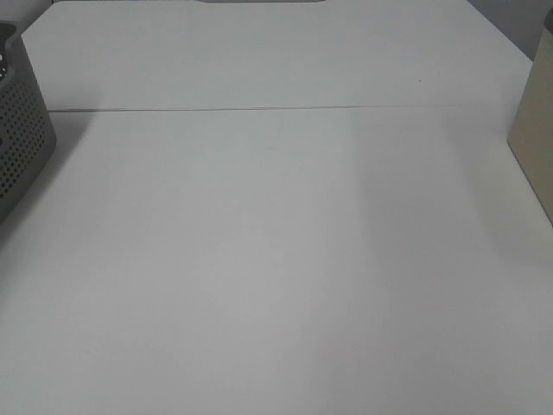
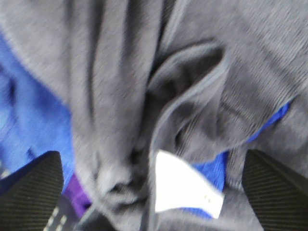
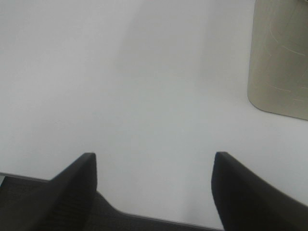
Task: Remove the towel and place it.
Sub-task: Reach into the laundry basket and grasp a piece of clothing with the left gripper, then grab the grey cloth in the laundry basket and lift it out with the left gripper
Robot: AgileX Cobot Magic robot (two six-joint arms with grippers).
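In the left wrist view, the towel (image 2: 192, 72) is a crumpled dark charcoal cloth with hemmed edges and a white label (image 2: 185, 187), and it fills most of that view. My left gripper (image 2: 151, 166) hangs close over its folds, open wide, one finger on each side and nothing between them. In the right wrist view, my right gripper (image 3: 154, 156) stands open over the bare white table (image 3: 144, 86) and holds nothing. The exterior high view shows neither gripper, and the towel is out of view there.
Blue cloth (image 2: 33, 110) and a scrap of purple (image 2: 74, 190) lie under the towel. A grey perforated basket (image 1: 22, 130) sits at the table's left edge. A beige container (image 1: 536, 138) stands at the right edge, also near my right gripper (image 3: 281, 57).
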